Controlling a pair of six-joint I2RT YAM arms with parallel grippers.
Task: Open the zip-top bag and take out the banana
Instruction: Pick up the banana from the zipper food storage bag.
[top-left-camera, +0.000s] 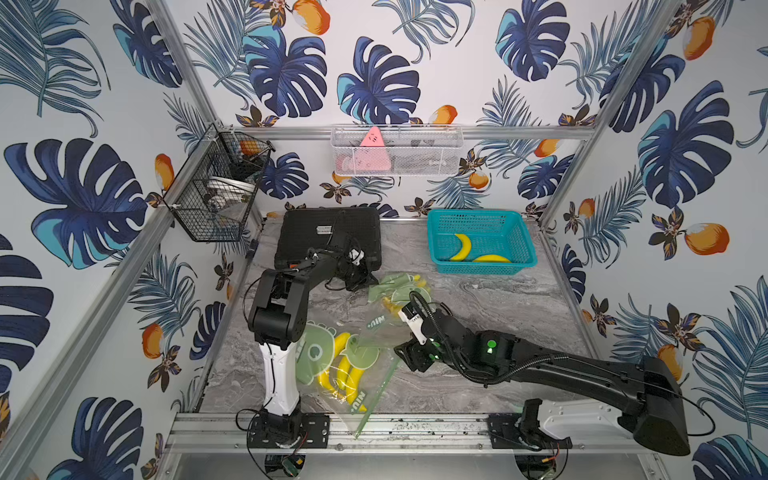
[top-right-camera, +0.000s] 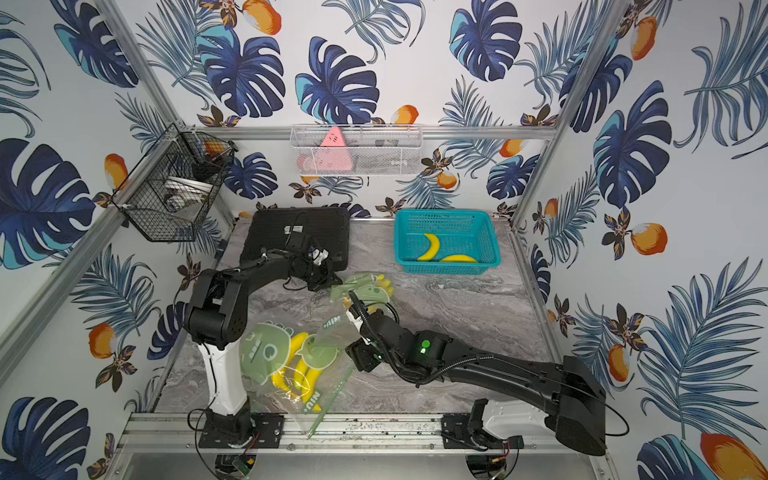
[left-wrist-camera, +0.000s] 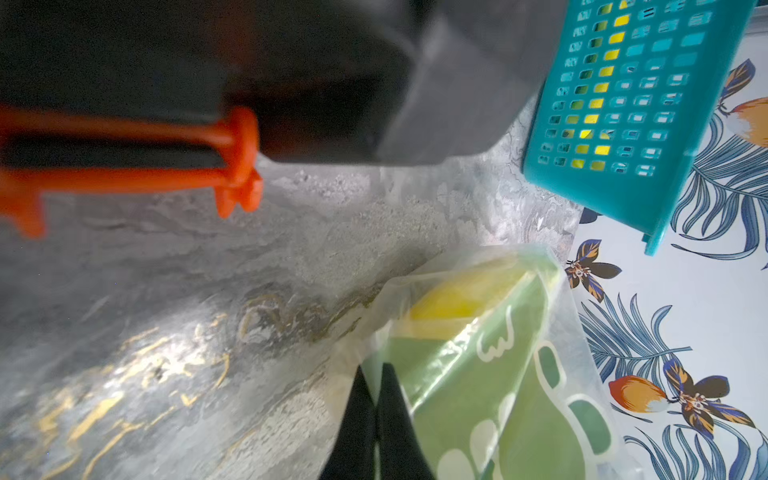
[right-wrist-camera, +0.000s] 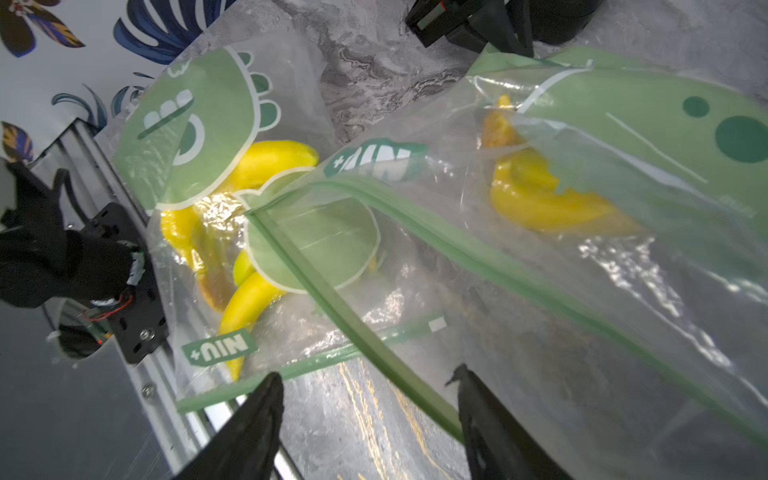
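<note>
zip-top bag (right-wrist-camera: 623, 124) clear, green dinosaur print | banana (right-wrist-camera: 540, 203) yellow | basket (top-left-camera: 478, 268) teal | tabletop (top-left-camera: 478, 311) grey marble | wall (top-left-camera: 374, 62) blue-leaf print

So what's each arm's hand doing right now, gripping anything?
Left gripper: jaws shut, pinching the zip-top bag by its edge.
Right gripper: jaws open, holding nothing; green zip strip runs between them.

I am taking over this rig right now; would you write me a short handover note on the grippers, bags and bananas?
Grippers: the left gripper is shut, pinching an edge of the far bag. The right gripper is open; that bag's green zip strip runs between its fingers, ungripped.
Things: the far bag lies mid-table with a banana inside. A second bag of bananas lies at the front edge. Two bananas lie in the teal basket.
Done: the far bag's mouth looks parted.
Left: take out the banana.
</note>
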